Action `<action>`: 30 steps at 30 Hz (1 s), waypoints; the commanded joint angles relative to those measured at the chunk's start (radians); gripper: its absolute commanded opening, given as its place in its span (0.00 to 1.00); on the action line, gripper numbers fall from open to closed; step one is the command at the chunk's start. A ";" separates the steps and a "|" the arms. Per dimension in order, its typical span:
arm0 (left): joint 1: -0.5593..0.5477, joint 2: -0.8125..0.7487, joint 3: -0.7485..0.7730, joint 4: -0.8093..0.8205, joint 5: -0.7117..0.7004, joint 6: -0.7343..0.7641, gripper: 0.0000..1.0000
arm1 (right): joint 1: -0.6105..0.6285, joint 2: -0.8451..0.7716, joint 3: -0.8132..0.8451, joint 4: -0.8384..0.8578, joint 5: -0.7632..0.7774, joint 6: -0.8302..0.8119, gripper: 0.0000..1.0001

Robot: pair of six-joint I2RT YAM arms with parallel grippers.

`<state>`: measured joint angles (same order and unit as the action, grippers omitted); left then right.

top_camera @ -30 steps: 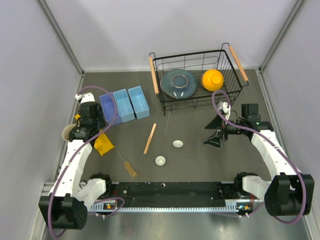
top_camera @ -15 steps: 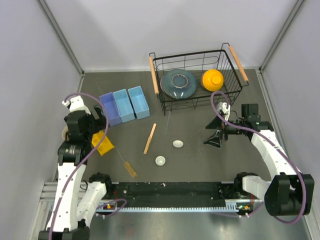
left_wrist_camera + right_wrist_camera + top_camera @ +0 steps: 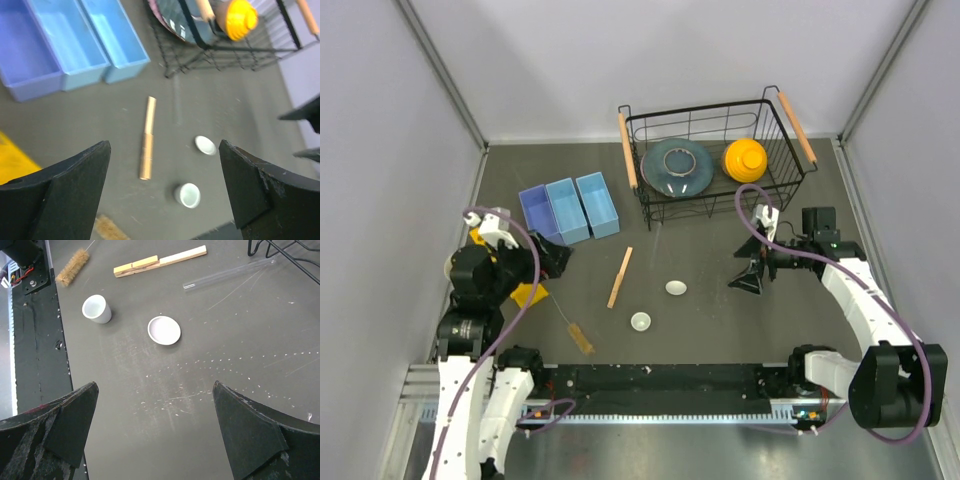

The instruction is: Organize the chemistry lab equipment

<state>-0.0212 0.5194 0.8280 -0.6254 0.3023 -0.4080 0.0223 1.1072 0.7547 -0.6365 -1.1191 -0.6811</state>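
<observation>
On the dark table lie a tan wooden stick (image 3: 620, 277) (image 3: 147, 145) (image 3: 160, 261), a wire brush with amber bristles (image 3: 582, 338) (image 3: 72, 261), a small white cup (image 3: 640, 321) (image 3: 188, 195) (image 3: 96, 309), a flat white dish (image 3: 676, 287) (image 3: 205, 145) (image 3: 164, 330) and a clear tube (image 3: 227, 274). My left gripper (image 3: 554, 260) (image 3: 165, 150) hangs open and holds nothing, left of the stick and just in front of the bins. My right gripper (image 3: 747, 268) (image 3: 155, 387) is open and holds nothing, above bare table right of the dish.
Three blue bins (image 3: 568, 210) (image 3: 70, 45) stand side by side at the back left. A black wire basket (image 3: 695, 108) at the back holds a blue-grey plate (image 3: 677, 166) and a yellow bowl (image 3: 744, 158). A yellow object (image 3: 528, 293) lies beside the left arm.
My left gripper has opened and swung up and to the right, to just in front of the leftmost bin. The right arm has barely moved.
</observation>
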 commanded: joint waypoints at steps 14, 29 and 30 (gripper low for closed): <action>-0.578 0.299 -0.262 0.545 -0.233 -0.262 0.93 | -0.018 -0.001 0.037 0.029 -0.013 -0.003 0.99; -0.718 0.968 0.022 0.658 -0.423 -0.180 0.76 | -0.019 -0.001 0.038 0.038 -0.025 0.009 0.99; -0.726 0.987 0.031 0.658 -0.427 -0.175 0.75 | -0.018 -0.003 0.040 0.038 -0.025 0.009 0.99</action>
<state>-0.7307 1.4441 0.7830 -0.0330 -0.0715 -0.6220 0.0200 1.1072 0.7547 -0.6250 -1.1088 -0.6685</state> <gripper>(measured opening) 0.776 0.987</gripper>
